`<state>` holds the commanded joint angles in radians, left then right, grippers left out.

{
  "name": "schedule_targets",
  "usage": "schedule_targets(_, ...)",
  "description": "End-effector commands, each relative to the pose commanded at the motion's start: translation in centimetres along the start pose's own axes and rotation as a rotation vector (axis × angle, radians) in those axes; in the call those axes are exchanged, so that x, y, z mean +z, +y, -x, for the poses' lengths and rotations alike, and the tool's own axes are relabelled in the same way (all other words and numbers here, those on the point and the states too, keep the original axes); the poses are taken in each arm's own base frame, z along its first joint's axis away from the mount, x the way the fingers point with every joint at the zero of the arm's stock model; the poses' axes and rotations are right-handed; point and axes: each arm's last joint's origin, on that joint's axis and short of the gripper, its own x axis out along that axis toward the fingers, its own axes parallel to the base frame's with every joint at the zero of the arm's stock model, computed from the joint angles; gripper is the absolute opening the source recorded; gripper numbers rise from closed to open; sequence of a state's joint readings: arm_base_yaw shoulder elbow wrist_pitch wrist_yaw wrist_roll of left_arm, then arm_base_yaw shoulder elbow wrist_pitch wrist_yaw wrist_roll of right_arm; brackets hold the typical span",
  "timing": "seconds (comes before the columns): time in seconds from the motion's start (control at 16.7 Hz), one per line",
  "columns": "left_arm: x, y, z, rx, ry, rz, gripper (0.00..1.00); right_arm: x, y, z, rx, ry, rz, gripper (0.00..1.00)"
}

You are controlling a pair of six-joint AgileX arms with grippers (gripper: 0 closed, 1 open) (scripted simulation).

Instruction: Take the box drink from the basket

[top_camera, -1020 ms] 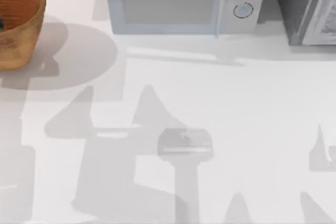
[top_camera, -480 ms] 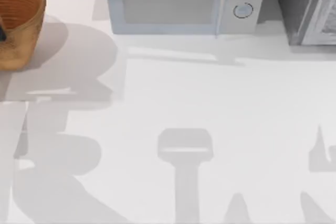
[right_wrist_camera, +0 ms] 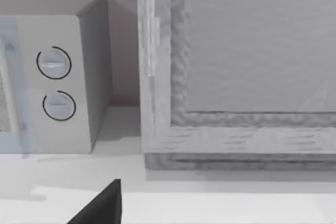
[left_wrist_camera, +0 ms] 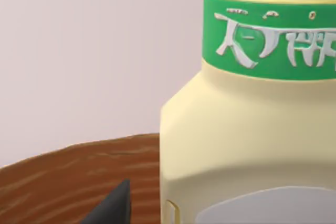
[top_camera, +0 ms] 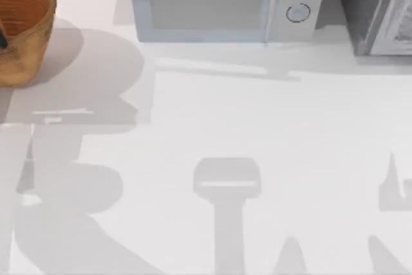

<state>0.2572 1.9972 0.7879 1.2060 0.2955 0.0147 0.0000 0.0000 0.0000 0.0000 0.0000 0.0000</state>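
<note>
The orange-brown woven basket stands at the table's far left corner. At the picture's left edge, a dark bit of my left gripper reaches inside it. In the left wrist view the box drink, pale yellow with a green neck band, stands upright very close in front of the camera, with the basket's brown inside behind it. One dark fingertip sits beside the drink, a small gap away. The gripper looks open. A fingertip of my right gripper, off to one side and open, shows in the right wrist view.
A grey-white microwave stands along the back edge, with a grey cabinet-like box to its right. Arm shadows lie across the white table.
Over the last second the left arm's shadow swung left toward the basket, and the dark gripper part inside the basket shifted slightly. In the last half second almost nothing moved.
</note>
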Motion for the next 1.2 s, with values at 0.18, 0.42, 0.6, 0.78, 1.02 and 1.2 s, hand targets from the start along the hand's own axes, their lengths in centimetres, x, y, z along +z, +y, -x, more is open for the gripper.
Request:
schedule_targets(0.18,-0.3,0.1,-1.4,0.001,0.009,0.005,1.00,0.0,0.0,0.0,0.000,0.000,0.000,1.00)
schedule_targets(0.42,-0.4,0.1,-3.9,0.001,0.008,0.004,1.00,0.0,0.0,0.0,0.000,0.000,0.000,1.00)
schedule_targets(0.6,-0.4,0.1,-4.8,0.001,0.008,0.004,1.00,0.0,0.0,0.0,0.000,0.000,0.000,1.00)
schedule_targets(0.78,-0.4,0.1,-4.8,0.001,0.008,0.004,1.00,0.0,0.0,0.0,0.000,0.000,0.000,1.00)
schedule_targets(1.02,-0.4,0.1,-4.8,0.001,0.008,0.004,0.70,0.0,0.0,0.0,0.000,0.000,0.000,1.00)
schedule_targets(1.2,-0.4,0.1,-4.8,0.001,0.008,0.004,0.47,0.0,0.0,0.0,0.000,0.000,0.000,1.00)
